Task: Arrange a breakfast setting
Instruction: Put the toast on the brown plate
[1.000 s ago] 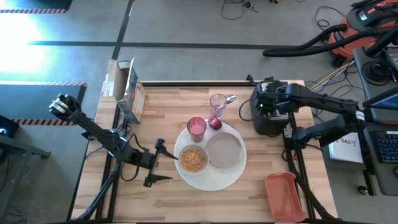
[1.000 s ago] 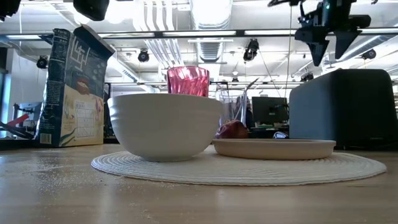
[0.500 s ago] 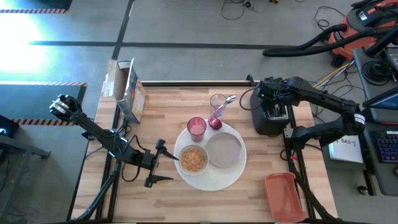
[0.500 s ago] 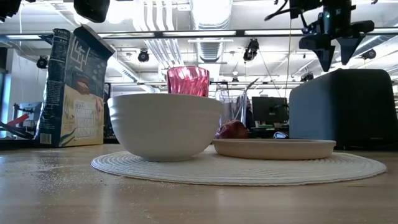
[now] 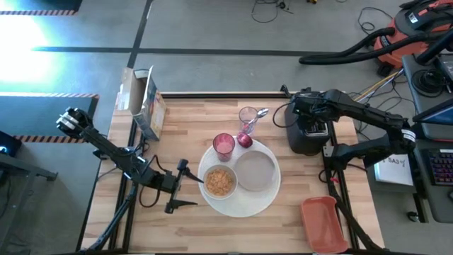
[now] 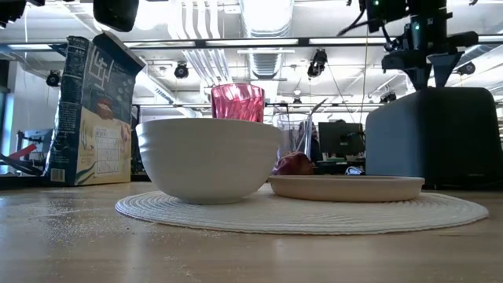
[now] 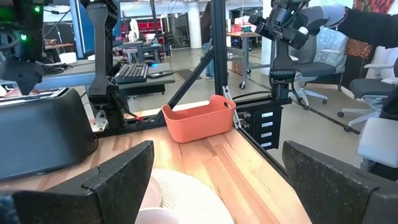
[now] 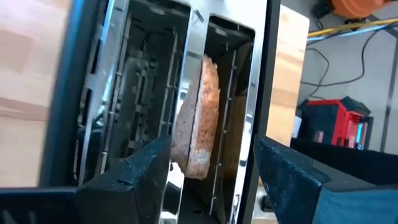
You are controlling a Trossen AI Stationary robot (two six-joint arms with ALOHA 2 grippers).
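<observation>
The white woven placemat [image 5: 244, 204] bears the white bowl [image 5: 219, 182] of cereal and the pale plate [image 5: 255, 171]. The pink cup [image 5: 224, 144] and the red fruit [image 5: 244, 139] sit at its far rim. Beyond them the metal spoon [image 5: 259, 114] stands in a clear glass [image 5: 248, 117]. The toast slice [image 8: 199, 118] stands upright in a slot of the black toaster [image 5: 306, 138]. My right gripper [image 8: 212, 142] hangs open over that slot, pointing down, one finger on each side of the slice. My left gripper [image 5: 185, 184] waits open, level, left of the bowl.
An opened cereal box [image 5: 147, 106] stands at the table's far left. An orange bin [image 5: 323, 223] sits at the near right corner. Bare wood lies along the near edge and between the placemat and the toaster.
My right gripper has moved toward the table's right edge and sunk a little, ending above the toaster's slot. Its fingers have drawn closer together. The toast, the dishes and my left gripper have kept still.
</observation>
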